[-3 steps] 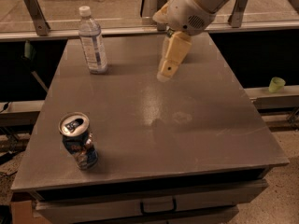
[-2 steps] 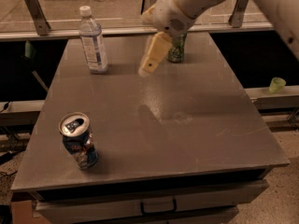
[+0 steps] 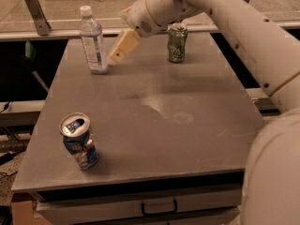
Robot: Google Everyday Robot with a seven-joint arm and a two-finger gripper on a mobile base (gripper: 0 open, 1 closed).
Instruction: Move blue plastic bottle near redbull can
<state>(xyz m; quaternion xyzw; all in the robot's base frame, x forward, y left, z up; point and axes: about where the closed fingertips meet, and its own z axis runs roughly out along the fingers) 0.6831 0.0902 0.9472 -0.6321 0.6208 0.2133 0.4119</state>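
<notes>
Camera view is showing a grey surface (image 3: 187, 139) carrying three drink containers. The blue plastic bottle (image 3: 93, 43) is standing upright near the far left corner of the surface, with its white cap screwed on and its pale label wrapping its middle. The claw (image 3: 117, 55) is hanging just to the right of the bottle, tilting down and to the left so that its cream tip is pointing toward the bottle's lower half. A narrow gap is showing between the two. Whether the claw is released or clenched cannot be told from this angle. The white arm (image 3: 243, 27) carrying it is reaching in from the right of the bottle and crossing above the far edge of the surface. A green can (image 3: 177, 43) is standing upright farther to the right of the bottle, beyond the claw, with its top tucking under the arm's wrist. The redbull can (image 3: 79, 142) is sitting well apart from the bottle, toward the camera along the same left side, close to the near edge; it is dented and leaning a little, its silver top and opening facing up. A metal bracket (image 3: 36, 12) is rising behind and to the left of the bottle.
</notes>
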